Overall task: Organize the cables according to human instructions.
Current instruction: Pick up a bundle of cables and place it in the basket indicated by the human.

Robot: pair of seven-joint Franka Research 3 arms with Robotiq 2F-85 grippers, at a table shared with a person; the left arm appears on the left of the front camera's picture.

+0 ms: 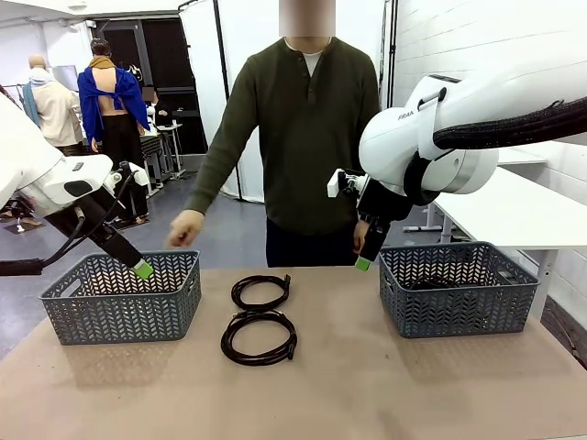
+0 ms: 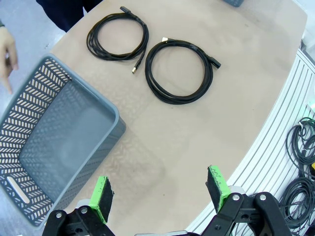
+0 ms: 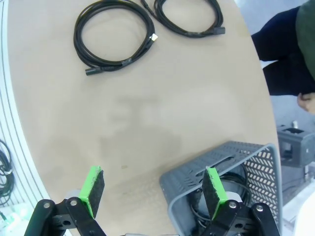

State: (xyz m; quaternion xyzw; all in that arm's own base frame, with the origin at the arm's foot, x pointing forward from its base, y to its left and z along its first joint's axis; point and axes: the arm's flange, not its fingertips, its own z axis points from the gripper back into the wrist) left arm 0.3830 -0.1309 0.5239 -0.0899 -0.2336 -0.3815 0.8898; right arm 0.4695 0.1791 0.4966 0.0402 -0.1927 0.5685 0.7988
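Left tool [image 2: 160, 191]: fingers spread, nothing between them, poised beside the left basket [image 1: 119, 298] at lower left of the front view. Right tool [image 3: 153, 191]: likewise spread and empty, above a corner of the right basket [image 1: 457, 289], which contains dark cord [image 1: 429, 284]. Far cable [image 1: 261, 292] and near cable [image 1: 259, 337] lie coiled mid-desk [image 1: 367, 385], between the baskets. The human's hand [image 1: 185, 228] hovers by the left basket's far side.

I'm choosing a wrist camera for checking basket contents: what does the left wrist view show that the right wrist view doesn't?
Left wrist view: the left basket, its visible inside bare, a person's hand near it, and the open left hand. Right wrist view: the right basket with a black cable in it, and the open right hand. Both: two coiled cables on the tan table.
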